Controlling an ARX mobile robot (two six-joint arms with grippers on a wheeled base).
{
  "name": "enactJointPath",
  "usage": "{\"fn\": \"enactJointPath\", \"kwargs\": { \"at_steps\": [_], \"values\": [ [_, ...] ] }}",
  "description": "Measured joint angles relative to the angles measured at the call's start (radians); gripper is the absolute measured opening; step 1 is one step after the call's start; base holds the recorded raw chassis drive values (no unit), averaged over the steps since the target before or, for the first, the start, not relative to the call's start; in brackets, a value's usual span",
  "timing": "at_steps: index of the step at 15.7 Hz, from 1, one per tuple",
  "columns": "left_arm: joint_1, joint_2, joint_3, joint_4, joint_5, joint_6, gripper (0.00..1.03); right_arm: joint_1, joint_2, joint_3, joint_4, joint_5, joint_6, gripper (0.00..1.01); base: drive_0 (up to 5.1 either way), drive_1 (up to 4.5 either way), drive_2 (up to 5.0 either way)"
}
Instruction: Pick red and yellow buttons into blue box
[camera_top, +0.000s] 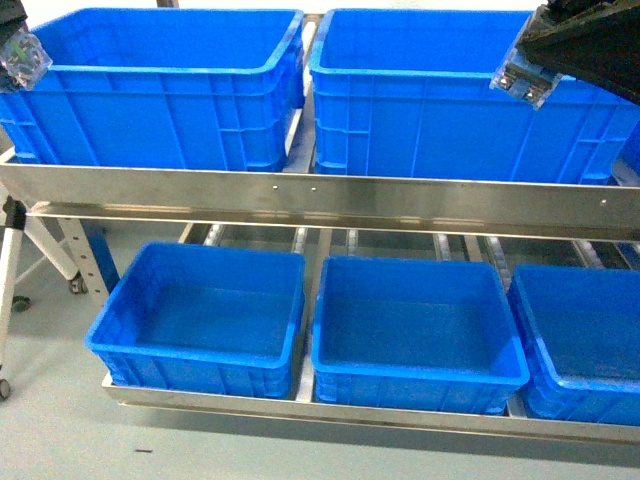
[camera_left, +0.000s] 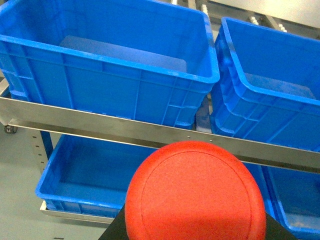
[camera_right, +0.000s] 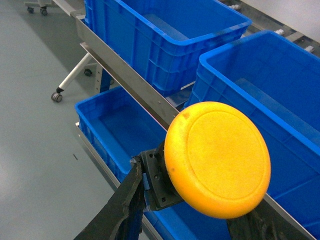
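Our left gripper (camera_left: 195, 235) clamps the red button (camera_left: 195, 192); our right gripper (camera_right: 190, 220) clamps the yellow button (camera_right: 217, 159), both above blue crates (camera_top: 410, 340).

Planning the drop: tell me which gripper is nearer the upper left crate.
Left. The left gripper is still short of the upper left crate; the right gripper is in front of the neighbouring crate.

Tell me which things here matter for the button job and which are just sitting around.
Job: red button, yellow button, deep blue crates on the upper shelf (either could be the box).
Just there: shallower blue crates below, steel rack, wheeled stand leg.
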Motion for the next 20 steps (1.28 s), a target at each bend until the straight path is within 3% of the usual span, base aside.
{"fn": "enactJointPath", "kwargs": {
  "at_steps": [18,20],
  "values": [
    [0.006,-0.001,0.000,0.003,-0.003,0.000,0.24,0.006,0.000,0.000,0.003,-0.006,0.000,0.36,3.0,1.13,-4.7],
    [0.003,0.000,0.000,0.003,0.000,0.000,0.24,0.005,0.001,0.000,0.000,-0.003,0.000,0.36,0.0,0.00,0.0]
  ]
}}
